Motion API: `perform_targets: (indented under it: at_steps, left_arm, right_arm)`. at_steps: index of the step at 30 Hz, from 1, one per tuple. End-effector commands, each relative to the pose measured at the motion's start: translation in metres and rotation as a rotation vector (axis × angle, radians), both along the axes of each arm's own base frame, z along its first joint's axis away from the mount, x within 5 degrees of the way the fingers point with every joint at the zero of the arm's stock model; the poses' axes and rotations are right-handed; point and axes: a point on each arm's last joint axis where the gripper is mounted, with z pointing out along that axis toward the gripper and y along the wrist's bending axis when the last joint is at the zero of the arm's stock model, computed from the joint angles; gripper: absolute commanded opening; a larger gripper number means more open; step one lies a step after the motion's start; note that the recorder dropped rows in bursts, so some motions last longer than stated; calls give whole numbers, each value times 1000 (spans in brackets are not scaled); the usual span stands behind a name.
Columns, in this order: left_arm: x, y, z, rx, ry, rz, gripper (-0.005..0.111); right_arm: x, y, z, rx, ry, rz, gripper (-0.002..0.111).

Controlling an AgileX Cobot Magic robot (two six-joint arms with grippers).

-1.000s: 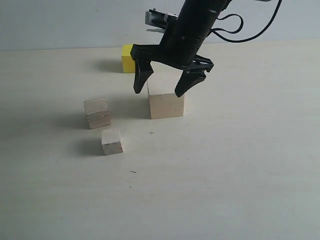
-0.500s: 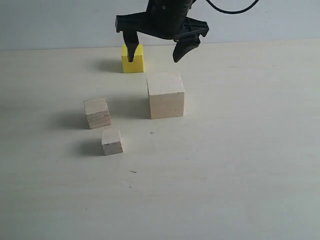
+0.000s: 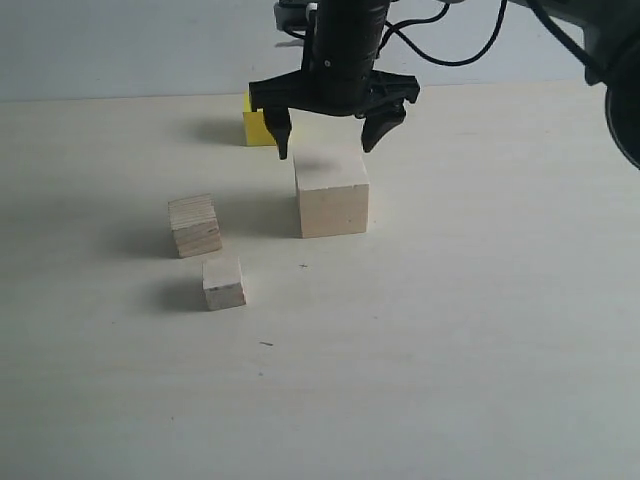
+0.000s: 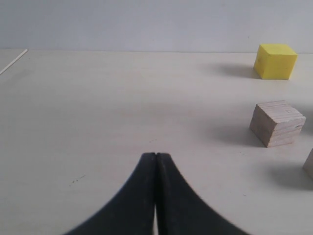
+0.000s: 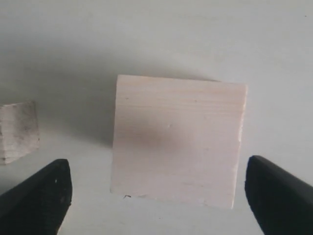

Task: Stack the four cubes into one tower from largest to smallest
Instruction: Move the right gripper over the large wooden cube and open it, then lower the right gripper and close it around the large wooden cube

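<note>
the right pincer is hovering wide open and empty over the large pale wood cube, likely aligning to grasp it; the left pincer is idling closed, empty.

Behind right claw — yellow cube part hidden; smallest cube cut by edge.

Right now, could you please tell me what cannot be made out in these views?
Exterior view: the right gripper partly hides the yellow cube.
Left wrist view: the frame edge cuts off the smallest cube.
Right wrist view: the edge cuts off a small cube beside the large cube.
</note>
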Motion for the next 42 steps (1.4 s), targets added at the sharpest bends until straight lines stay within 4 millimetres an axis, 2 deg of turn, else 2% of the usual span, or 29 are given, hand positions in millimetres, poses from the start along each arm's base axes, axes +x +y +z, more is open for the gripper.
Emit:
perform_targets:
  at_steps: [1,7,15,21,34,42]
  left_arm:
    - [0,0,0,-3,-14,-3,0]
    - [0,0,0,-3,-14,-3,0]
    - [0,0,0,-3,-14,-3,0]
    - [0,0,0,-3,-14,-3,0]
    - [0,0,0,-3,-14,-3,0]
    - [0,0,0,-3,-14,-3,0]
  right_arm:
    - [5,-3,-5,-35,-18,-10,89]
    - [7,-2,-12,-42,-7,-10,89]
    - [9,0,-31,-68,22,-5,89]
    - [8,0,-32,-64,28,-6,89]
    - [10,2,-63,-93,81,-3,89]
    - [13,4,-61,-75,51,33,89]
